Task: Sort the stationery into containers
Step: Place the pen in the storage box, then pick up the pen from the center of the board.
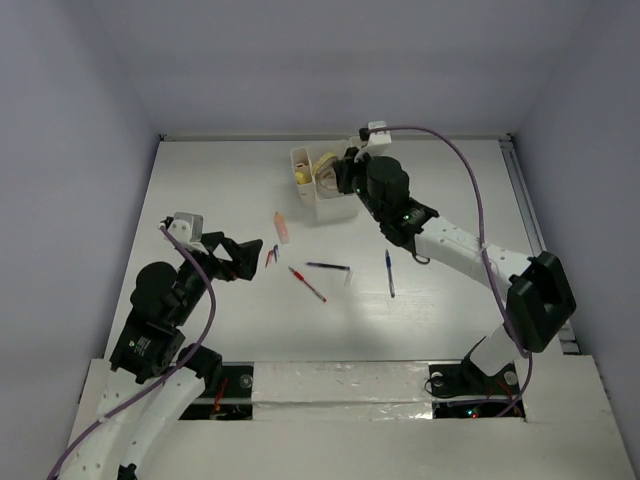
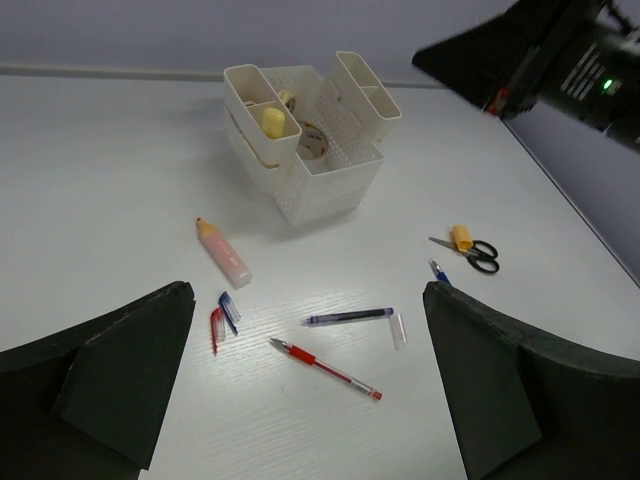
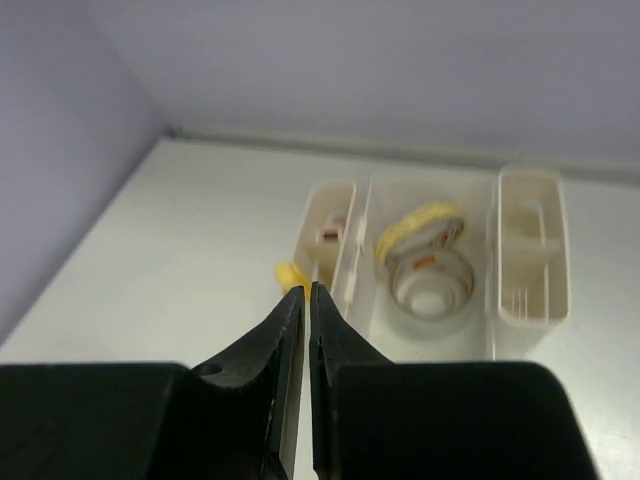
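Observation:
The white organizer (image 1: 322, 185) stands at the back of the table, with tape rolls (image 3: 428, 262) in its middle compartment. A yellow stick (image 2: 273, 122) stands in its left side compartment. My right gripper (image 3: 305, 288) hangs above the organizer, shut and holding nothing. Lying on the table are a pink stick (image 1: 282, 227), a red pen (image 2: 325, 368), a dark pen (image 2: 348, 316), a blue pen (image 1: 389, 273) and black-handled scissors (image 2: 472, 250). My left gripper (image 2: 307, 290) hovers wide open just left of the pens.
Red and blue pen caps (image 2: 224, 320) lie near my left fingertip, and a clear cap (image 2: 398, 329) lies beside the dark pen. A small yellow piece (image 2: 461, 237) rests on the scissors. The right arm (image 1: 450, 245) stretches across the table's right side.

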Robot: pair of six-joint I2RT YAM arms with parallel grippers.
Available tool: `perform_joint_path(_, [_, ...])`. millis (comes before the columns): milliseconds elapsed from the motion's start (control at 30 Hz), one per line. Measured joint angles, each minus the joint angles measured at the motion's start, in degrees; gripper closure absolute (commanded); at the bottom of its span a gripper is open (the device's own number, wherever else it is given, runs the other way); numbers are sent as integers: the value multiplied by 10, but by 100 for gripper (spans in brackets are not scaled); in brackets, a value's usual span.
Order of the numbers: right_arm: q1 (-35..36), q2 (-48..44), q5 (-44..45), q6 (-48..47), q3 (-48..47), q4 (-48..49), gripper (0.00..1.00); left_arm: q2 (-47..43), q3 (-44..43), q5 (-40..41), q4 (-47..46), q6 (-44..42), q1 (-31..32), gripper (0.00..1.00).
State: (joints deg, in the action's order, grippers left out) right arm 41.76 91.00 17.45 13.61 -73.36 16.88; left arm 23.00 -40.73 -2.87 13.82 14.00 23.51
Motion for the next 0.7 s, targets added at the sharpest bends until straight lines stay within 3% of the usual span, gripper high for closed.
perform_joint_path(133, [3, -3, -30, 26, 62, -47, 85, 0, 0, -1, -3, 0, -2, 1])
perform_joint_path(233, [22, 21, -38, 33, 73, -85, 70, 0, 0, -1, -4, 0, -7, 1])
perform_joint_path(267, [32, 32, -40, 34, 73, -90, 60, 0, 0, -1, -4, 0, -9, 1])
perform_joint_path(400, [74, 98, -38, 33, 40, -110, 44, 0, 0, 1, -4, 1, -15, 1])
perform_joint_path(700, [108, 238, -5, 32, -60, -130, 40, 0, 7, 2, -5, 3, -15, 1])
